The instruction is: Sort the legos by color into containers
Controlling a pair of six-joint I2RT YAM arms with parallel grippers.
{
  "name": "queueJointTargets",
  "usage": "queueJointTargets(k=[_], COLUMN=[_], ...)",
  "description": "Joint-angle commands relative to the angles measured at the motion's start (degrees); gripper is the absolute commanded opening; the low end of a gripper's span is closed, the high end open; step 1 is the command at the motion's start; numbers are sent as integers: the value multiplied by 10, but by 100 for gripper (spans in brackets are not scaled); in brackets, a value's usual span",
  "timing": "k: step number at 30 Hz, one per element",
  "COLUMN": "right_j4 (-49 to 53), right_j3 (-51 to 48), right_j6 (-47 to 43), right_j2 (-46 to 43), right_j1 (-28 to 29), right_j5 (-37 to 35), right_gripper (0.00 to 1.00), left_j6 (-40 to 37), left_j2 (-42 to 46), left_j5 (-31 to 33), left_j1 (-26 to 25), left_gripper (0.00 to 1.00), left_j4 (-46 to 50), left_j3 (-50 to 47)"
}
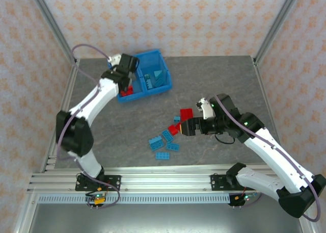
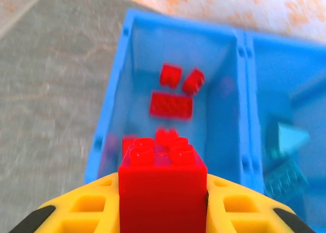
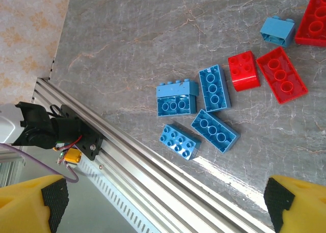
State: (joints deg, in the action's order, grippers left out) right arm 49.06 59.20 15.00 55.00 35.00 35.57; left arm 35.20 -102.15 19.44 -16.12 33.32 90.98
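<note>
Red lego [image 2: 162, 184] pinched in closed left gripper [image 1: 126, 75], hanging at near rim of bin's red-holding compartment [image 2: 153, 49], drop spot just ahead and below; right gripper [image 1: 184, 127] wide open above loose legos [image 3: 215, 88] on desk [image 3: 127, 39].

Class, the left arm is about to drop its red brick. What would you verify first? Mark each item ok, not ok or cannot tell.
1. The left gripper is shut on the red brick: ok.
2. The brick is poised over the left compartment, which holds red bricks: ok.
3. No stray colour in that compartment: cannot tell, the held brick hides part of its floor.
4. The light blue bricks lie in the right compartment: ok.
5. The right gripper is open over the loose bricks on the table: ok.
</note>
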Motion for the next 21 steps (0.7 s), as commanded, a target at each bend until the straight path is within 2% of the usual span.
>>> queueJointTargets(k=[1, 5, 10, 13, 17, 21], right_j4=[-2, 9, 17, 18, 7, 3], right_j3=[-3, -1, -1, 1, 0, 2], right_j6=[2, 2, 6, 8, 13, 42], right_j2=[-16, -29, -41, -41, -39, -32], right_j1=[4, 3, 4, 4, 3, 3], right_j5=[-8, -19, -27, -29, -45, -127], right_gripper=[100, 100, 100, 100, 100, 100], left_j6=[-60, -56, -32, -26, -37, -43], left_j2=[-108, -211, -266, -271, -258, -220], left_j5=[-13, -40, -67, -73, -75, -91], left_j1=[32, 53, 64, 68, 70, 71], left_gripper=[17, 19, 35, 48, 52, 53], left_j4=[41, 66, 79, 85, 89, 90], left_j3=[96, 208, 257, 257, 248, 230])
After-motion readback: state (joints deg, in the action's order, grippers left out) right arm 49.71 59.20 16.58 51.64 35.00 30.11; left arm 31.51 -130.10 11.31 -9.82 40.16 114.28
